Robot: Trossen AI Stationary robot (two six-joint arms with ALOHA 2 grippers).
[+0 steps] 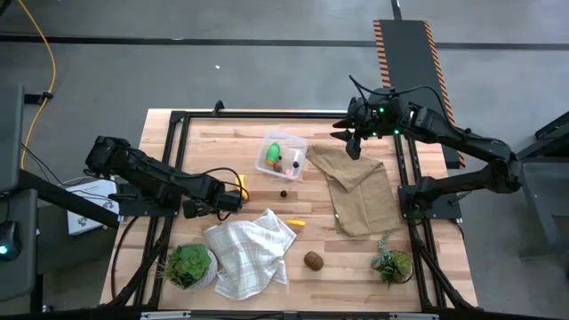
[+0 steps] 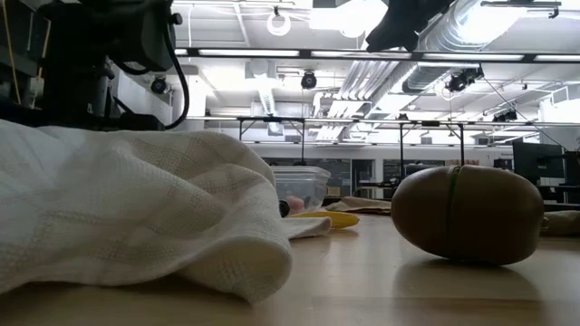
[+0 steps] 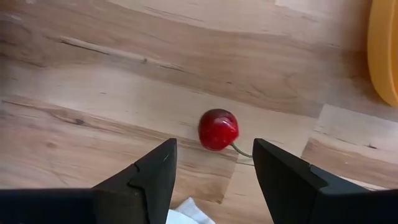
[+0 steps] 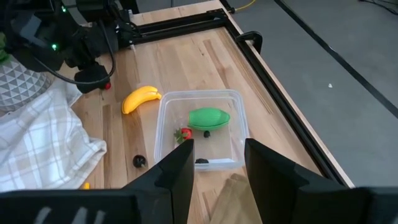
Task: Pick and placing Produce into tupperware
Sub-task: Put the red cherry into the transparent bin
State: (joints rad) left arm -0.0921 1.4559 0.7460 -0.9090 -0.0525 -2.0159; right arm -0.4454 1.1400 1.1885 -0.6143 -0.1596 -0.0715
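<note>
My left gripper is open and low over the table, just short of a small red cherry that lies on the wood between its fingertips. The yellow banana lies beside it. The clear tupperware holds a green piece, a red berry and a dark berry. My right gripper hovers open, high beside the tupperware's right side. On the table lie a dark berry, a small yellow piece and the brown kiwi.
A white checked cloth lies crumpled near the front edge and a brown cloth lies on the right. Potted plants stand at the front left and front right. A black frame rail borders the table.
</note>
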